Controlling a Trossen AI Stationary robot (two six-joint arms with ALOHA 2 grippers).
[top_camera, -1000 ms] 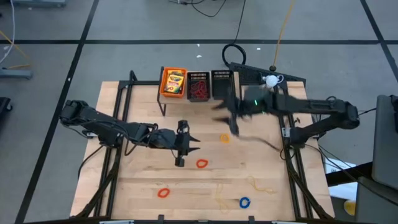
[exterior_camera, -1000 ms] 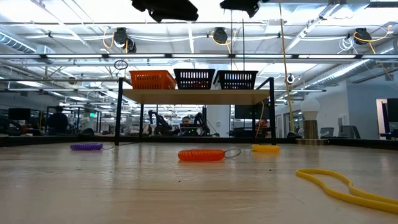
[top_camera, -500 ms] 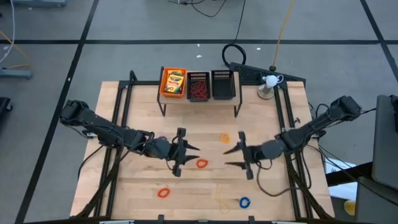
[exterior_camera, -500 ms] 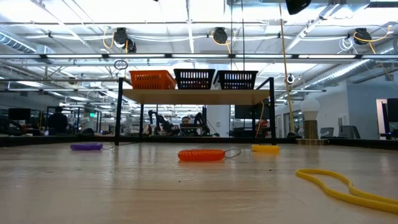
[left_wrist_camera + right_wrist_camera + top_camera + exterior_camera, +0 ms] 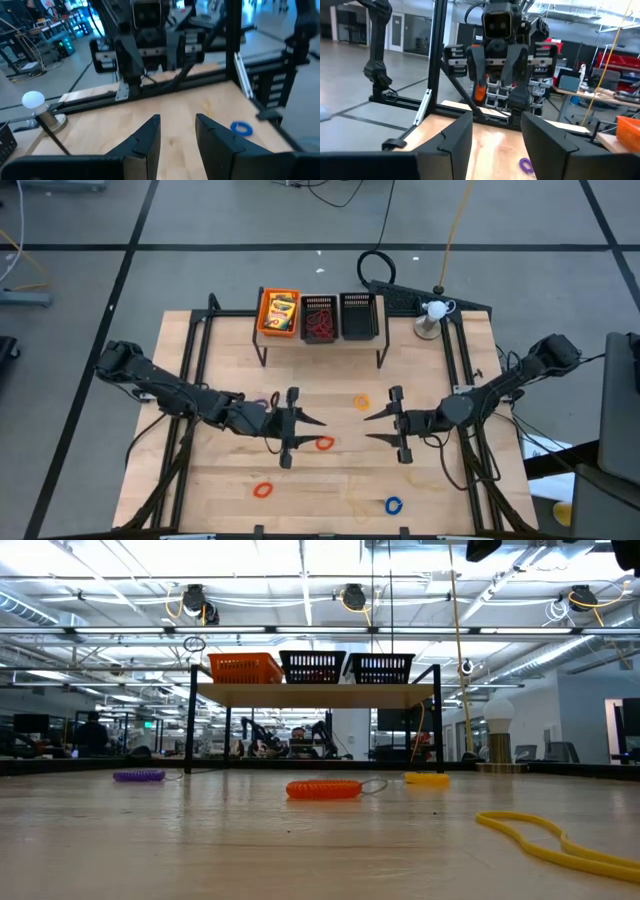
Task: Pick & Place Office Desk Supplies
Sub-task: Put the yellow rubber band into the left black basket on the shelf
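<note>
Both hands (image 5: 345,425) apart (bare boards between)

Orange bin (image 5: 279,312), two black bins (image 5: 319,317) on shelf.

pale matt wood table (image 5: 230,370), mesh bins (image 5: 318,317), rubbery ridged orange ring (image 5: 323,789).

High view looks straight down on the whole table (image 5: 420,490). Low view sits at tabletop level facing the bin shelf (image 5: 312,692), also visible from above. Wrist views face each other across the table.
</note>
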